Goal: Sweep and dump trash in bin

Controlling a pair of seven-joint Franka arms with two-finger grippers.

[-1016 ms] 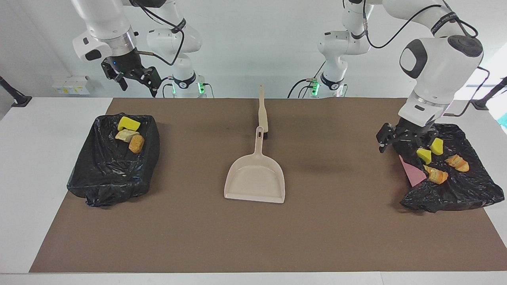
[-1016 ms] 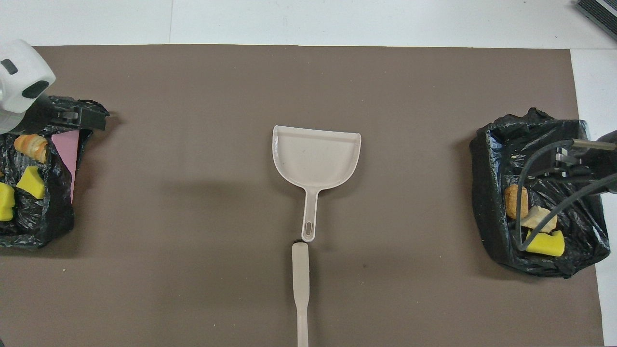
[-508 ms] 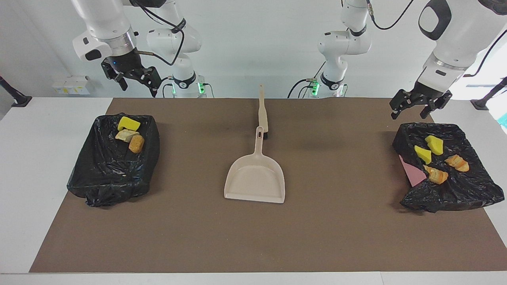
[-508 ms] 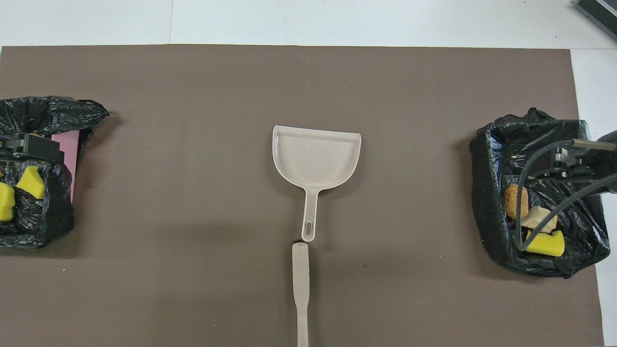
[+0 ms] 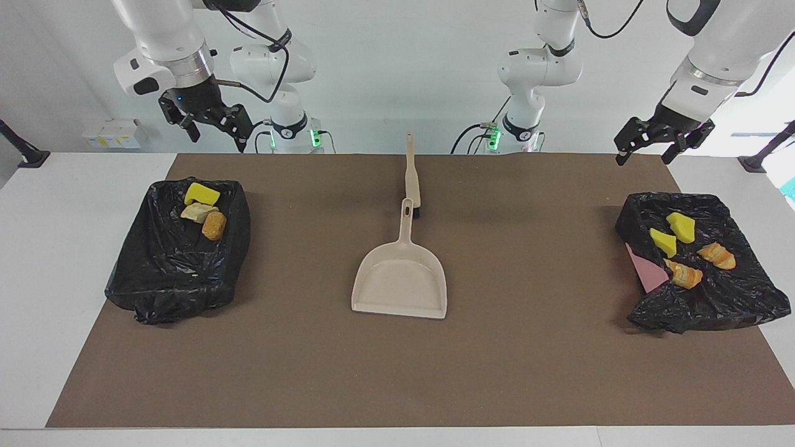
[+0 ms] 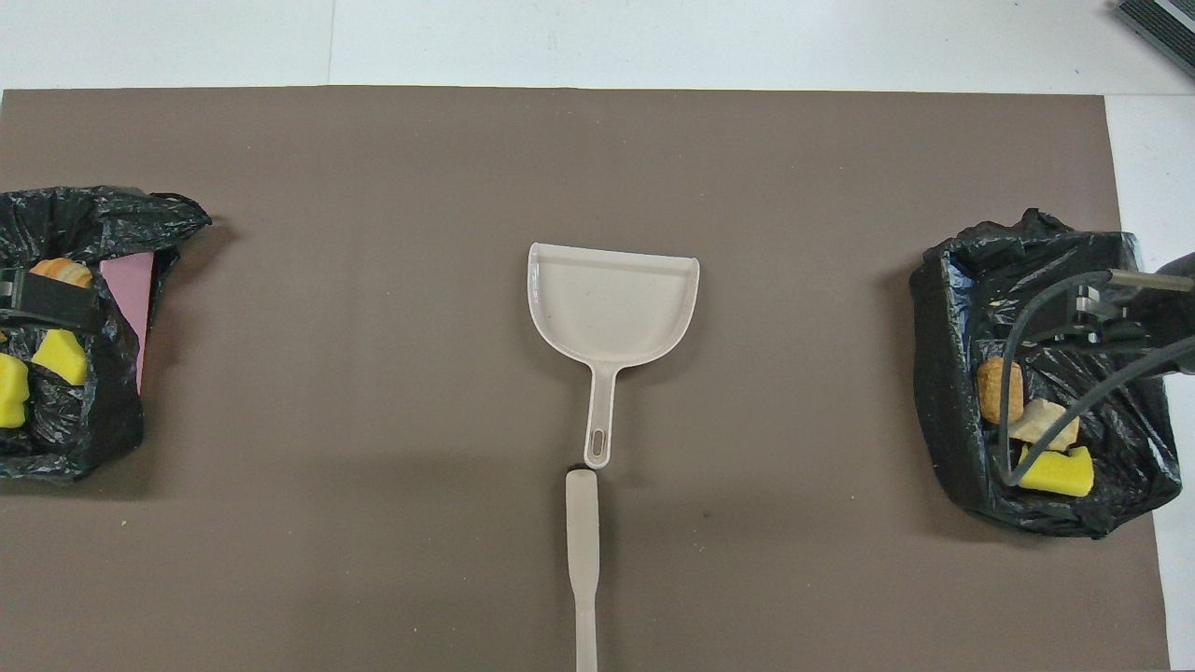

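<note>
The trash lies in two bins lined with black bags. The bin (image 5: pixel 168 279) at the right arm's end holds a yellow chunk (image 5: pixel 202 194), a tan lump (image 5: pixel 197 212) and an orange lump (image 5: pixel 214 225). The bin (image 5: pixel 714 304) at the left arm's end holds two yellow chunks (image 5: pixel 681 227) and two orange lumps (image 5: pixel 716 255). My left gripper (image 5: pixel 646 149) hangs open and empty, high over that bin. My right gripper (image 5: pixel 214 133) waits open and empty, high over its own bin (image 6: pixel 952 373).
A beige dustpan (image 5: pixel 400 282) lies mid-mat, its handle pointing toward the robots. A beige brush (image 5: pixel 412 177) lies just past that handle's end, nearer to the robots. A pink panel (image 5: pixel 646 273) shows on the wall of the left arm's bin. A brown mat (image 5: pixel 397 372) covers the table.
My left gripper has risen higher above its bin, still open and empty. The right arm, the trash, the dustpan and the brush have not moved.
</note>
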